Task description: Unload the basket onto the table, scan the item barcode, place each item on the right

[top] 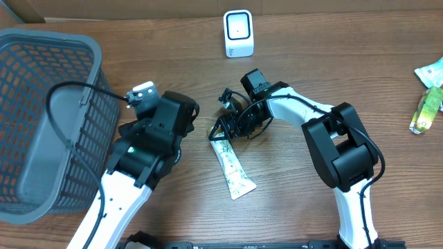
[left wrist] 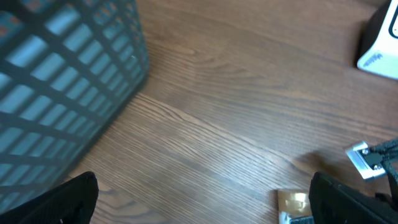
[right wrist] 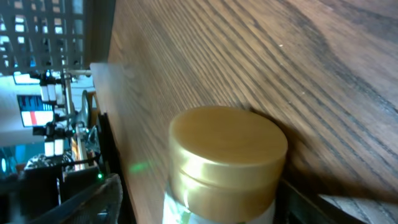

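Gold cap (right wrist: 227, 155) sits between the right claw's (right wrist: 199, 199) parted fingers, overhead alone showing the whole tube (top: 233, 171); left claw (left wrist: 202, 193) gapes empty.

At centre frame the right end effector (top: 230, 126) sits over the upper end of a white tube (top: 234, 173) — scanner (top: 239, 32) above, grey basket (top: 52, 36) far left.

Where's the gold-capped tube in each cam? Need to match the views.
Overhead: the tube lies at table centre, slanted, its cap end at the right hand.
Left wrist: only the gold cap shows, at the bottom edge, right of centre.
Right wrist: the cap fills the lower centre, close up.
Shared landmark: the grey basket, at left in overhead, upper left in left wrist, and far upper left in right wrist.
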Controlling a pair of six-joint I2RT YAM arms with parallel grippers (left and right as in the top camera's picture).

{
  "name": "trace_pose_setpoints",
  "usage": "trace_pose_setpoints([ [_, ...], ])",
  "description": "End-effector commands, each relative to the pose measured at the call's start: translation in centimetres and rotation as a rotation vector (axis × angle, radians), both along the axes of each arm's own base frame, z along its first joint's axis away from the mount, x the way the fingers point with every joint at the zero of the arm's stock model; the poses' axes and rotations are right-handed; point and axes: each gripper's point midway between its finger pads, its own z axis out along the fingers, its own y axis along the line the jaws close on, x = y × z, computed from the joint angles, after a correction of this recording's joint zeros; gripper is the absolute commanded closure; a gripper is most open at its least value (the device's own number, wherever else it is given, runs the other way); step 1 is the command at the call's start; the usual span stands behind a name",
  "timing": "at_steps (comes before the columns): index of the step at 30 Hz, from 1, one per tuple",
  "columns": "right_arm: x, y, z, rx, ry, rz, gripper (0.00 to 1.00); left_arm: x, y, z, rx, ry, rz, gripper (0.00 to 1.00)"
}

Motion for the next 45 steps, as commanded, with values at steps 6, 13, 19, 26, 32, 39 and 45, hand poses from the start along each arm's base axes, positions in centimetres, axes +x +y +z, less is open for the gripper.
trace_pose_setpoints([
  [6,-0.1,-1.2,-4.7,-0.161,-0.043,0.002,0.0,-2.4,2.3,3.3,0.011,-0.099,0.056,0.01],
  [13,2.1,-1.5,-5.9,-0.307,-0.184,-0.018,0.0,-4.2,3.4,4.8,-0.001,-0.148,0.069,0.0],
  [19,1.4,-1.2,-7.2,-0.451,-0.286,0.027,0.01,-4.6,3.6,5.3,-0.009,-0.166,0.071,0.0],
  [26,1.4,-2.5,-7.6,-0.49,-0.27,0.025,0.14,-5.2,3.9,4.8,0.01,-0.131,0.069,0.0],
  [32,1.5,-3.1,-7.1,-0.392,-0.214,0.023,0.25,-5.8,4.2,4.3,0.028,-0.095,0.068,0.0],
  [39,1.2,-3.1,-7.2,-0.397,-0.211,0.031,0.41,-5.9,4.2,4.1,0.03,-0.087,0.067,0.01],
  [45,1.1,-2.9,-7.2,-0.392,-0.211,0.039,0.57,-6.0,4.3,4.0,0.034,-0.079,0.066,0.0],
])
